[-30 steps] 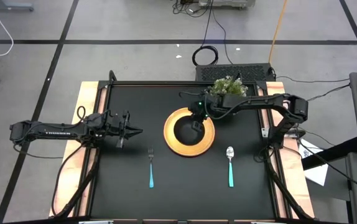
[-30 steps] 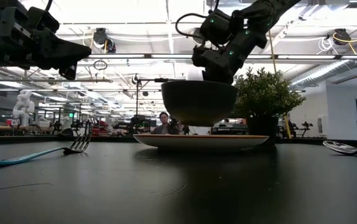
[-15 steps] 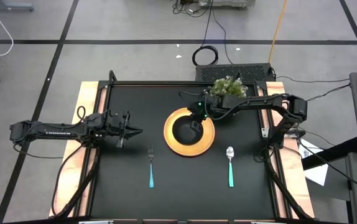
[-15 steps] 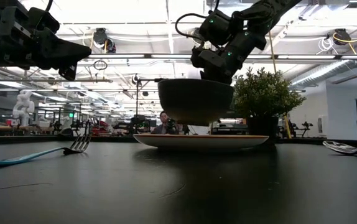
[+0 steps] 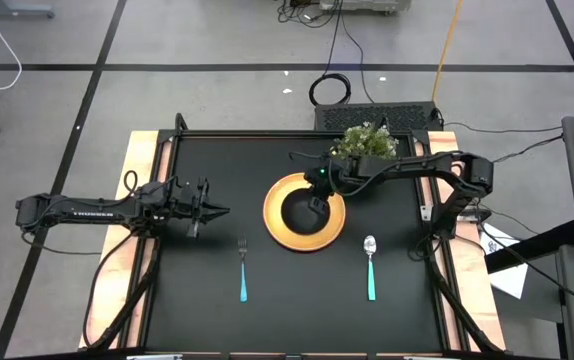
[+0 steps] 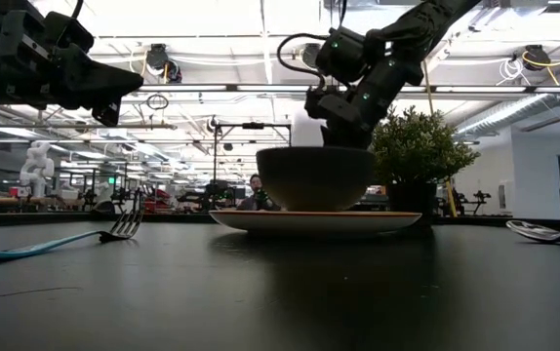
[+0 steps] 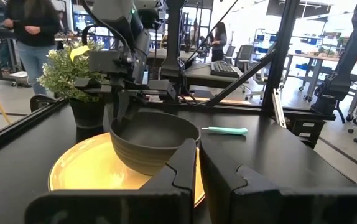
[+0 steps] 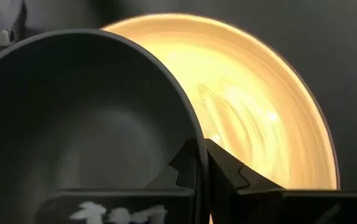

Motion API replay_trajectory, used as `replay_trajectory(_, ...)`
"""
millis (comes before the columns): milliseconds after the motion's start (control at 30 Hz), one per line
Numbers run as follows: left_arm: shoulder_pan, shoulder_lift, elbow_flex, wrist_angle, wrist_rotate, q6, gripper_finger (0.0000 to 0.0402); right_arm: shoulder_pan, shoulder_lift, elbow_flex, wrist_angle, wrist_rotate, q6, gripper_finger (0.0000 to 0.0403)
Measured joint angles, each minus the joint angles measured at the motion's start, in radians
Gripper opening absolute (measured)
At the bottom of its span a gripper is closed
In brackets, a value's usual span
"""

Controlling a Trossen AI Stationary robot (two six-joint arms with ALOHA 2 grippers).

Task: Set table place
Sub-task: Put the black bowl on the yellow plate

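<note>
The black bowl (image 5: 302, 213) sits over the middle of the yellow plate (image 5: 275, 232), and my right gripper (image 5: 318, 200) is shut on its rim. The bowl (image 6: 314, 177) and plate (image 6: 314, 221) also show in the low view. The fork (image 5: 243, 268) lies left of the plate and the spoon (image 5: 370, 264) right of it, both flat on the black table (image 5: 197, 300). My left gripper (image 5: 225, 211) is shut and empty, above the table left of the plate. My right gripper holds the bowl's rim (image 8: 193, 132) at its far right part, one finger inside the bowl and one outside. The fingers (image 7: 126, 104) come from above, slanting in from the far right. The bowl is upright and its base (image 6: 311, 208) meets the plate.
A bushy green potted plant (image 5: 367, 141) stands at the table's far edge, just behind the plate and under my right arm. Wooden strips (image 5: 139, 160) run along the table's left and right sides. People show in the room beyond the table.
My right gripper has gone down with the bowl, which was held clear above the plate and now has its base down at the plate. It stays upright. The gripper's hold on the rim is unchanged.
</note>
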Motion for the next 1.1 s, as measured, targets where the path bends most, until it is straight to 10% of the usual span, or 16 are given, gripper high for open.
replay_trajectory(1100,0.0,0.0,0.0,-0.003,-0.001,0.0,0.0026,-0.015,0.002,-0.056,0.016,-0.001,0.029,0.0004)
